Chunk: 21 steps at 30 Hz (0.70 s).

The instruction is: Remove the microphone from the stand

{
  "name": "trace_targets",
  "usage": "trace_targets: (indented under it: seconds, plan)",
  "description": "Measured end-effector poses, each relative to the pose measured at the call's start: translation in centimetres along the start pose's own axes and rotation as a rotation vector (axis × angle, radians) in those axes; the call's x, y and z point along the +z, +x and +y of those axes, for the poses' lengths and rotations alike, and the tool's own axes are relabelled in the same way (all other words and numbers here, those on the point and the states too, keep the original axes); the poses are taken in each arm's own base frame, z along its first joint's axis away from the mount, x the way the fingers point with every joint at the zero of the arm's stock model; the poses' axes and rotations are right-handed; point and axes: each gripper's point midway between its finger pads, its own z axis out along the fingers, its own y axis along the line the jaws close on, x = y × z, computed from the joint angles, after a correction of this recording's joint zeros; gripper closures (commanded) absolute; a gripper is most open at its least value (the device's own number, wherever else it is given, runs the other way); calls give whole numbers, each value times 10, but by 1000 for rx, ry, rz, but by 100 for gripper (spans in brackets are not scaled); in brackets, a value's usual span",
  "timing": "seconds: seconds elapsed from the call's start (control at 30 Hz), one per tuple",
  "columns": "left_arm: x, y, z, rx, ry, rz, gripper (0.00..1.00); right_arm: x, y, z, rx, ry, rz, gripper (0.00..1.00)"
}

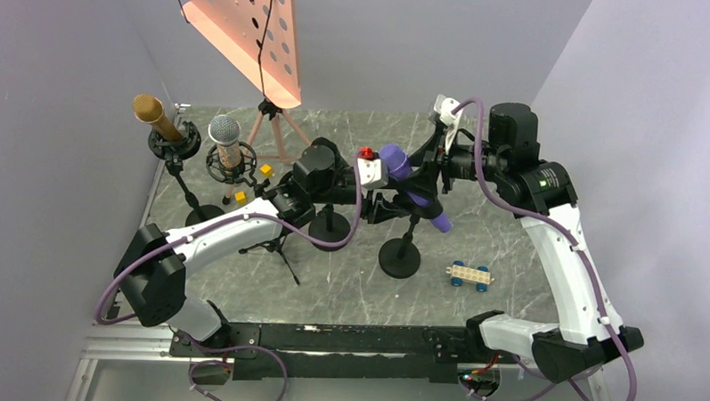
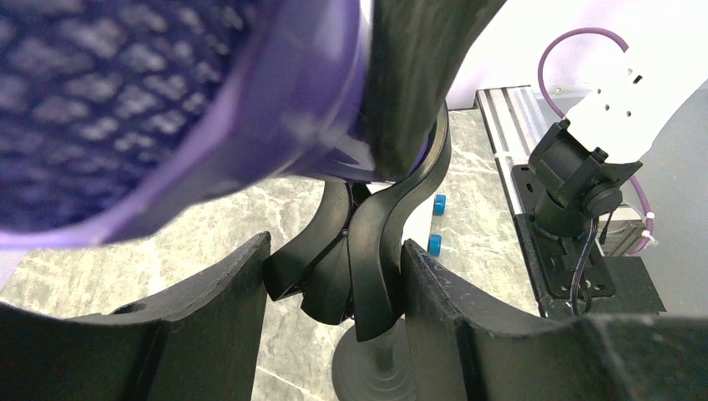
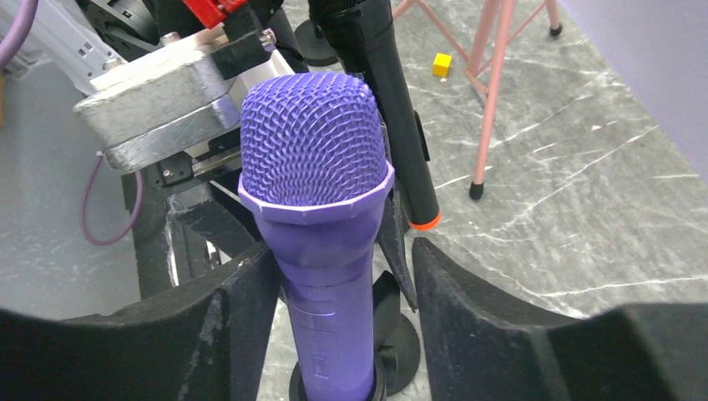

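Although the purple microphone (image 1: pixel 414 189) sits tilted in the clip (image 2: pixel 367 267) of its stand (image 1: pixel 400 256), head raised toward the back-left and tail toward the near-right, the space on its left is crowded. A black microphone (image 3: pixel 388 100) with an orange ring stands just behind it in the right wrist view. Further left are a silver microphone (image 1: pixel 225 129) on a tripod and a gold microphone (image 1: pixel 154 115) on its own stand. A pink music stand (image 1: pixel 250 36) rises at the back, with 2 yellow cubes (image 1: pixel 265 170) near its legs.

The near-right part of the table (image 1: pixel 510 250) carries only a toy car (image 1: pixel 470 274), well apart from the stand's round base. Grey walls (image 1: pixel 51 110) close in the left, back and right edges.

Reaching diagonally from the near-left corner to the centre, the left arm brings the left gripper (image 2: pixel 334 246) in low at the clip. Its fingers (image 2: pixel 209 317) are spread on either side of the clip, and whether they touch it cannot be told. The right arm rises along the right side, then folds leftward. The right gripper (image 3: pixel 341 251) straddles the microphone's body just below the head, fingers (image 3: pixel 493 334) parted. 1 finger lies against or just beside the handle, and the other stands off with a visible gap.
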Motion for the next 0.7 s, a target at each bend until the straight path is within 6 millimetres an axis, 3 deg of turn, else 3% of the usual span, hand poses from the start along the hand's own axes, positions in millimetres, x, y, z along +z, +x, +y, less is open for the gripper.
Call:
trace_targets:
  seconds: [0.13, 0.17, 0.27, 0.33, 0.4, 0.7]
  plan:
    - [1, 2, 4, -20, -17, 12, 73, 9, 7, -1, 43, -39, 17, 73]
    - [1, 3, 5, -29, -20, 16, 65, 11, 8, -2, 39, -44, 15, 80]
    - [1, 2, 5, -43, -20, 22, 30, 12, 8, -2, 9, -49, 9, 94]
    - [1, 1, 8, -46, -33, 26, 16, 11, 8, -2, -2, -53, 10, 98]
    - [2, -2, 9, -44, -42, 24, 9, 10, 8, -2, -17, -56, 9, 100]
    - [-4, -14, -8, 5, 33, 29, 5, -38, 15, 16, -59, -63, -46, 100]
